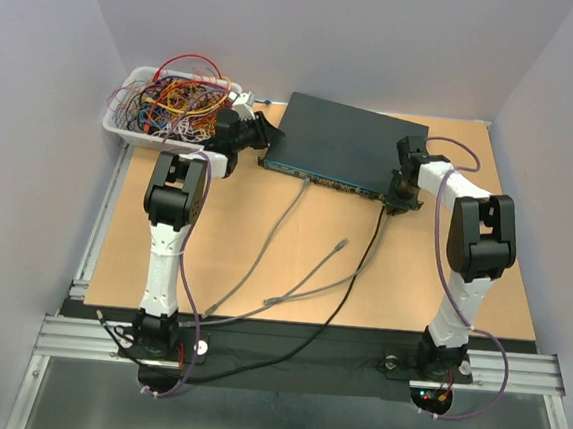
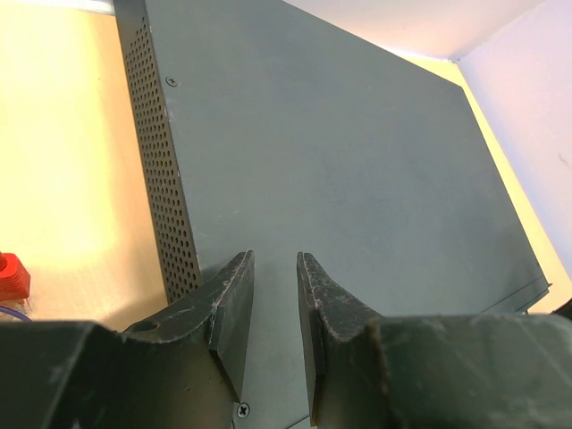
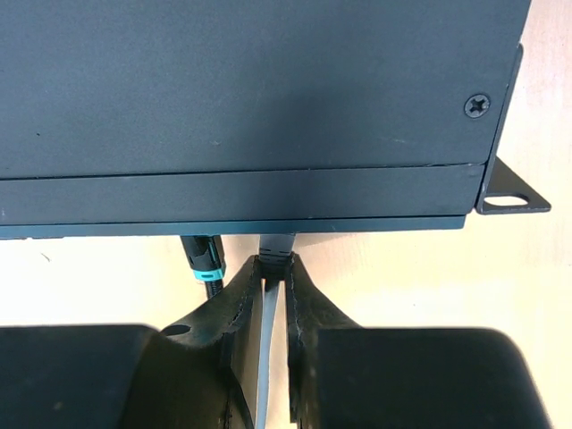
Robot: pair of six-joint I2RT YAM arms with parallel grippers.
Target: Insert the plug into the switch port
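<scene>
The switch (image 1: 348,145) is a wide flat dark box at the back middle of the table. In the right wrist view my right gripper (image 3: 275,261) is shut on a grey plug (image 3: 276,247), whose flat grey cable runs back between the fingers. The plug's tip is at the switch's front edge (image 3: 250,228), and how deep it sits is hidden. From above, the right gripper (image 1: 401,189) is at the switch's front right corner. My left gripper (image 2: 275,259) is narrowly open and empty over the switch top (image 2: 340,152) near its left end.
A black plug with a teal ring (image 3: 204,255) sits in the port just left of the grey plug. Grey cables (image 1: 274,239) and a black cable (image 1: 357,271) trail over the table's front half. A white tray of wires (image 1: 171,104) stands back left.
</scene>
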